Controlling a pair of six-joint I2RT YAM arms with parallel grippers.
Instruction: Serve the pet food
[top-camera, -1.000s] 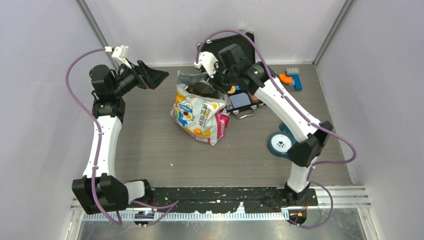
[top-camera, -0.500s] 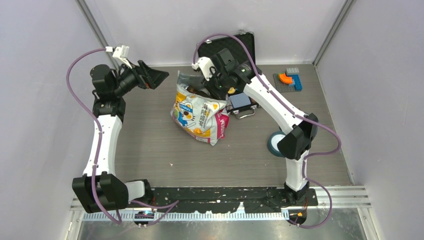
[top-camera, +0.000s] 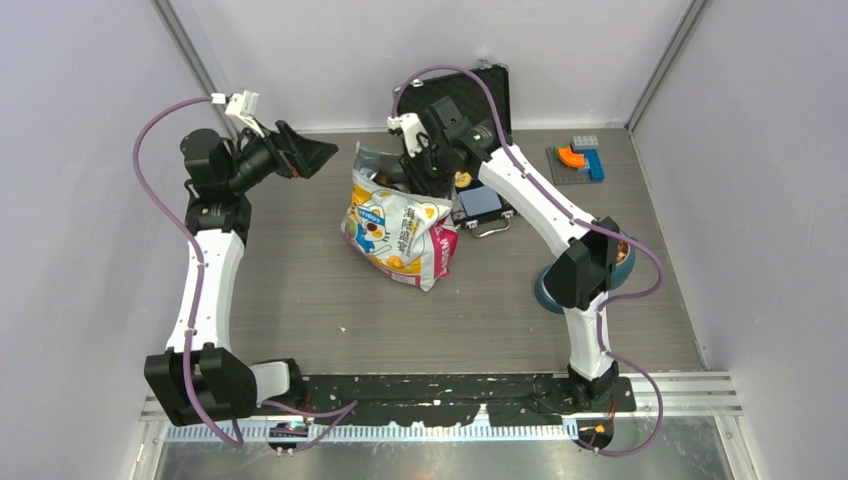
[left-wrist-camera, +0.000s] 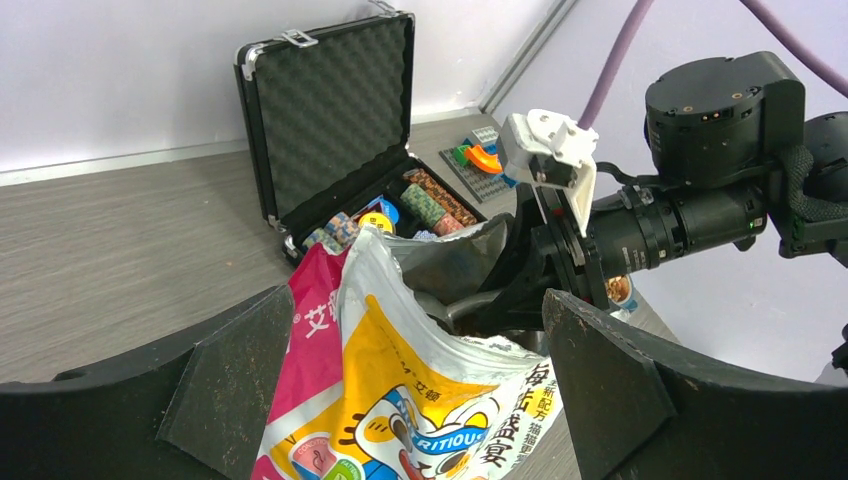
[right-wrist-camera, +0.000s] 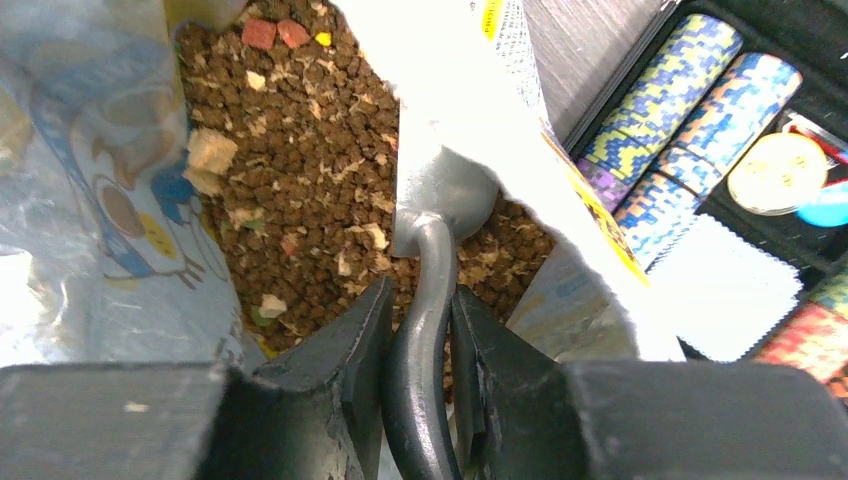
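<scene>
The pet food (right-wrist-camera: 300, 150) is a heap of brown kibble inside the torn-open cartoon-cat bag (top-camera: 400, 225), which stands at the table's middle. My right gripper (right-wrist-camera: 420, 300) is shut on the handle of a metal scoop (right-wrist-camera: 440, 200). The scoop's bowl is down among the kibble at the bag's mouth. From above, the right gripper (top-camera: 420, 165) sits over the bag's back opening. My left gripper (top-camera: 310, 155) hangs open to the bag's left, apart from it. In the left wrist view the bag (left-wrist-camera: 400, 380) shows between the left gripper's (left-wrist-camera: 418, 300) wide jaws.
An open black case (top-camera: 470, 95) with poker chips (right-wrist-camera: 680, 90) stands right behind the bag. A teal bowl (top-camera: 543, 293) lies half hidden under my right elbow. Toy bricks on a plate (top-camera: 580, 160) sit at the back right. Grey walls enclose the table.
My right arm has swung left and its elbow has moved over the teal bowl. The right gripper has shifted slightly left over the bag's mouth. The left arm has not moved.
</scene>
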